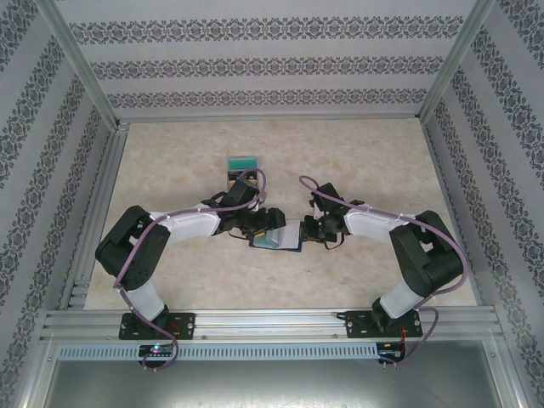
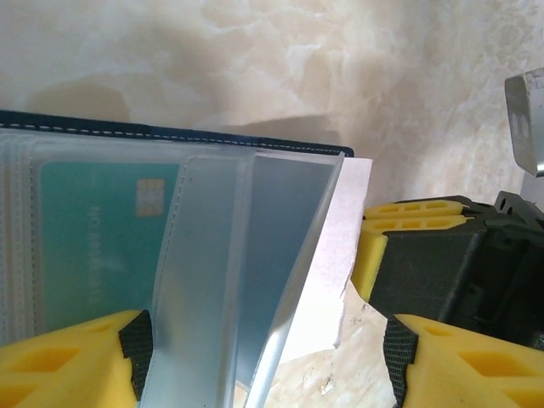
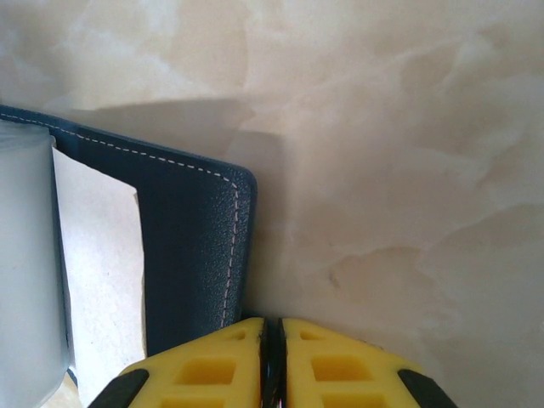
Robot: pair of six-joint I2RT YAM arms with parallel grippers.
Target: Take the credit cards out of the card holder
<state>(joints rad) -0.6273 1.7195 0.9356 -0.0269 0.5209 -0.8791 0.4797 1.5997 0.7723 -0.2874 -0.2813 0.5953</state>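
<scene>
Card holder [image 1: 276,238]: open on the surface [image 1: 170,161], between both tools. Left tool [image 2: 265,348]: spread wide astride tilted clear sleeves [image 2: 229,272], gripping nothing; teal credit card [image 2: 93,246] tucked in a sleeve. Right tool [image 3: 272,361]: pinched shut at the navy cover's corner; whether holding it, unclear.

Card holder [image 3: 191,255]: navy, pebbled leather-look grain, matt, pale thread stitching along the edge. Inner sleeves [image 2: 212,280]: clear plastic, frosted, smooth, slight sheen. Credit card [image 2: 93,246] under a sleeve: teal plastic, gold metallic chip [image 2: 150,197]. White insert [image 3: 98,263]: paper-like, matt. Table [image 3: 382,170]: beige marbled surface, smooth, low gloss. Fingers [image 2: 476,365] of the left gripper [image 2: 265,344]: yellow moulded plastic, matt, with black rubbery-looking pads [image 2: 136,340]. Frame rails [image 1: 272,321]: bare aluminium, dull satin finish.
</scene>
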